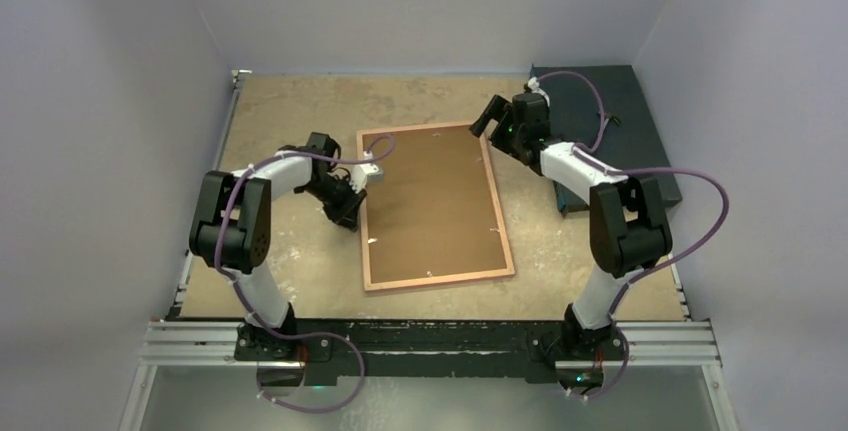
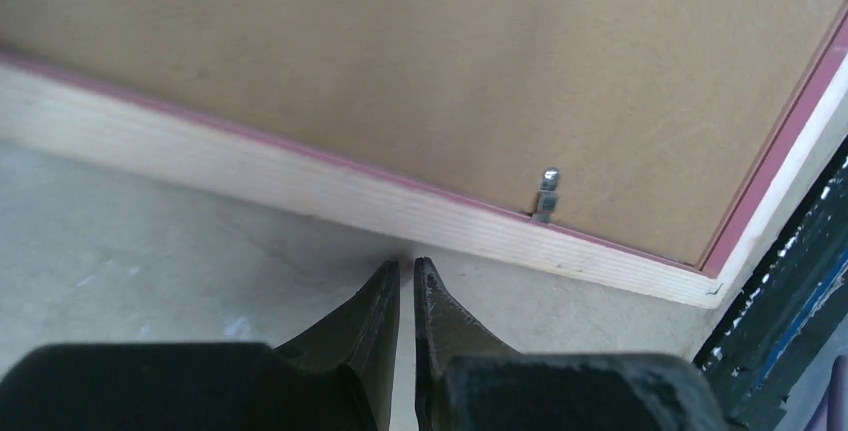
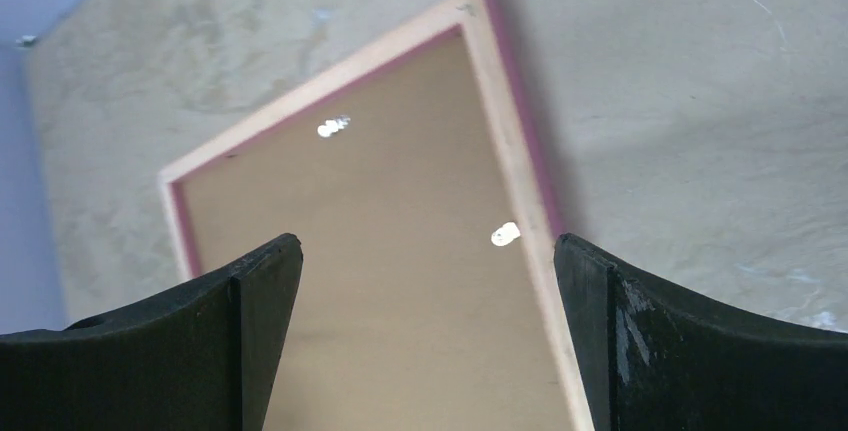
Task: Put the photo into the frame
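With the left jaws clenched empty beside the frame (image 1: 440,281) and the right jaws released above its far corner, it lies back-up on the table (image 1: 290,111), backing board (image 1: 430,201) seated, photo hidden: likely closing-up, with pressing the metal tab (image 2: 545,196) down next.

We see a brown backing board (image 1: 430,206) lying flat near the middle of the tabletop (image 1: 290,101), its long sides running away from the near edge and slightly skewed. Small metal tabs (image 2: 546,196) sit along its border (one stands up a little in the left wrist view). The tabletop is tan and mottled, with a dark flat box (image 1: 650,121) at its far right corner. Pale walls (image 1: 430,1) enclose it, and an aluminium rail (image 1: 190,343) runs along the near edge.
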Robot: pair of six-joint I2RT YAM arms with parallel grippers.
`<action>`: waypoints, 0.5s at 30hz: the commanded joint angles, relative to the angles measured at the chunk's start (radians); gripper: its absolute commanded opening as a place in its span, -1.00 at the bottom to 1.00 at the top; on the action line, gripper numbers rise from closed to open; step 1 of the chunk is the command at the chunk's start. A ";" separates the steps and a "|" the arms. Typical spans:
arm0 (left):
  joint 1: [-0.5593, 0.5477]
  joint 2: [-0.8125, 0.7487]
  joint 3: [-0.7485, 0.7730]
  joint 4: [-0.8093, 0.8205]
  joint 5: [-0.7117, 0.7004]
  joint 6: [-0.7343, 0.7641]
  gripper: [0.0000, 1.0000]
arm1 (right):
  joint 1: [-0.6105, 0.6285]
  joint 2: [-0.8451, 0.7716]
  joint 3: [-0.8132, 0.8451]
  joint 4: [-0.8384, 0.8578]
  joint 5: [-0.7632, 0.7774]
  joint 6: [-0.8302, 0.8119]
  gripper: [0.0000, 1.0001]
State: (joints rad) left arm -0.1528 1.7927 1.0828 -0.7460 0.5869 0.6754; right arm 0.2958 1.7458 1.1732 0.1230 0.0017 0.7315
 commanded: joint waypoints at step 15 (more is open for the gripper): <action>-0.103 -0.073 -0.085 0.039 -0.098 0.095 -0.88 | 0.074 0.342 0.253 0.006 -0.068 -0.057 0.98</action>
State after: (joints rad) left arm -0.2230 1.7355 1.0233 -0.7197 0.5091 0.7368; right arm 0.3084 2.0502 1.3449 0.1173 -0.0063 0.6750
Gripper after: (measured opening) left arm 0.061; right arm 0.987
